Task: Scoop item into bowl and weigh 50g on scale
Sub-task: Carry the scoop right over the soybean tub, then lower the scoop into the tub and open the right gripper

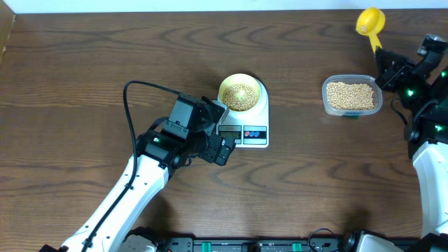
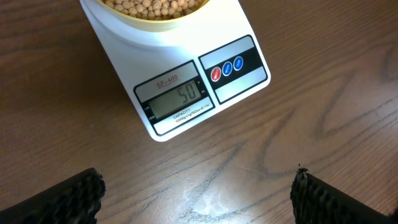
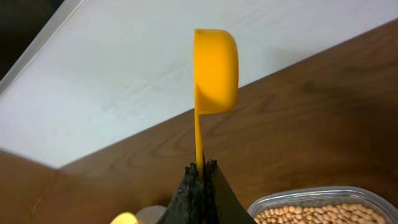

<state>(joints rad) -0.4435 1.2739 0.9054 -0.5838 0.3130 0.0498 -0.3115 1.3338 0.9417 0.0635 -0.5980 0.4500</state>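
Observation:
A pale yellow bowl [image 1: 240, 93] holding tan beans [image 1: 241, 95] stands on the white scale [image 1: 256, 119] at the table's centre. In the left wrist view the scale [image 2: 180, 68] shows 50 on its display, with the bowl's rim [image 2: 155, 14] at the top edge. My left gripper [image 1: 222, 138] [image 2: 196, 199] is open and empty, just in front of the scale. My right gripper [image 1: 381, 57] [image 3: 201, 169] is shut on the handle of a yellow measuring scoop [image 1: 369, 22] [image 3: 214, 71], held up at the far right. More beans [image 1: 350, 95] fill a clear tub [image 1: 352, 108] [image 3: 323, 198].
A black cable [image 1: 133, 98] loops over the table left of the scale. The table's far edge [image 3: 124, 134] runs behind the scoop.

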